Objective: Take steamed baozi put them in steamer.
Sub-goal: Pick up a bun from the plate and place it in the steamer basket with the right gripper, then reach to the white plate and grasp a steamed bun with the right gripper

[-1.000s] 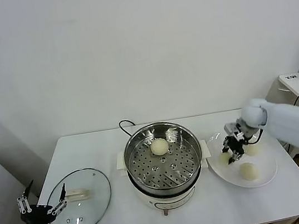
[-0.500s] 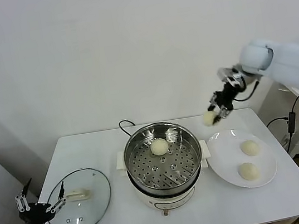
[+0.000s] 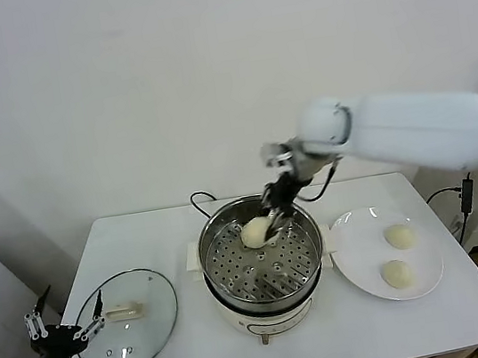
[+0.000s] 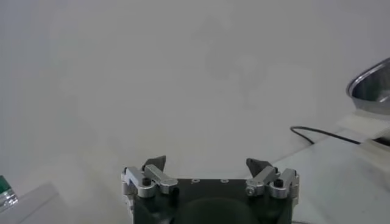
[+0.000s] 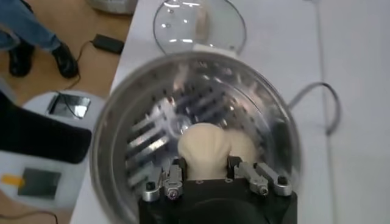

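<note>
Now the right gripper (image 5: 204,167) fingers pinch a baozi (image 5: 203,149) between them — over the steamer (image 3: 222,244).

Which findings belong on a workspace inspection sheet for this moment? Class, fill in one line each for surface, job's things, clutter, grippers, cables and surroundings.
Surface: white table, steamer at its middle.
Job's things: one bao in gripper over the basket, one bao in basket beside it, two baozi on plate; white plate to the steamer's right.
Clutter: glass lid lying flat to the steamer's left.
Grippers: right gripper shut on a bao above the basket; left gripper open, idle at the table's left edge.
Cables: black cord behind the steamer.
Surroundings: plain white wall.
</note>
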{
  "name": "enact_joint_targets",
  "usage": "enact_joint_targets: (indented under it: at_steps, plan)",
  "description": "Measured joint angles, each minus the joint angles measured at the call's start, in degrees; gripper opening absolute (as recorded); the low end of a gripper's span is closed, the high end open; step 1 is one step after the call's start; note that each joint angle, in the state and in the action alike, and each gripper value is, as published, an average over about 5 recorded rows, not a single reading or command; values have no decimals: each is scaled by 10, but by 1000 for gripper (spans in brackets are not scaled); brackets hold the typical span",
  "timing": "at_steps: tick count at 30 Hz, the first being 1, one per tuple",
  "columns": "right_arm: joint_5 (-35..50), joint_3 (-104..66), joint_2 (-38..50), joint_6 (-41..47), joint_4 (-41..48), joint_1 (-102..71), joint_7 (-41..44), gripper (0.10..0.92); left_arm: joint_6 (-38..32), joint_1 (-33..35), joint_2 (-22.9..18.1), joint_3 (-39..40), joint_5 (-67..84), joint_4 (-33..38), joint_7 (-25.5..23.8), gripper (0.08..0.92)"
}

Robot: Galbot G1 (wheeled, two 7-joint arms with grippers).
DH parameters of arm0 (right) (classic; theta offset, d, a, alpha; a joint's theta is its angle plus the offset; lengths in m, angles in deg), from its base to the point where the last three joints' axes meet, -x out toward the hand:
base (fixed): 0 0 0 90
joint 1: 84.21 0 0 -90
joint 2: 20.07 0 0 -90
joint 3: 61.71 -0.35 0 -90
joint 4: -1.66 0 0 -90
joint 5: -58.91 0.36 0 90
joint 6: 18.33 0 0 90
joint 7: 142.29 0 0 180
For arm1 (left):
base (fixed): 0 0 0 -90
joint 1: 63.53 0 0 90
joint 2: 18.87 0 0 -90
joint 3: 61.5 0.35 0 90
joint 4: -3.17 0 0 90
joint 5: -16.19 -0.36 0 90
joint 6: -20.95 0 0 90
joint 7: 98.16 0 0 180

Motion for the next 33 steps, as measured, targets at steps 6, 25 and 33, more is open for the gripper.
enact_joint_targets:
  at_steps: [6,25,33]
  plan:
    - [12,-4,-30,41,-3,-37,-61,490,0,0,-1,-2,3,0,0,823]
    - [20,-22,-33,86,-23,-64,-143,806,-2,-3,-5,3,0,0,0,823]
    - [-19,-33,24,45,-15,-7,-44,823,-2,-1,-7,5,-1,8,0,823]
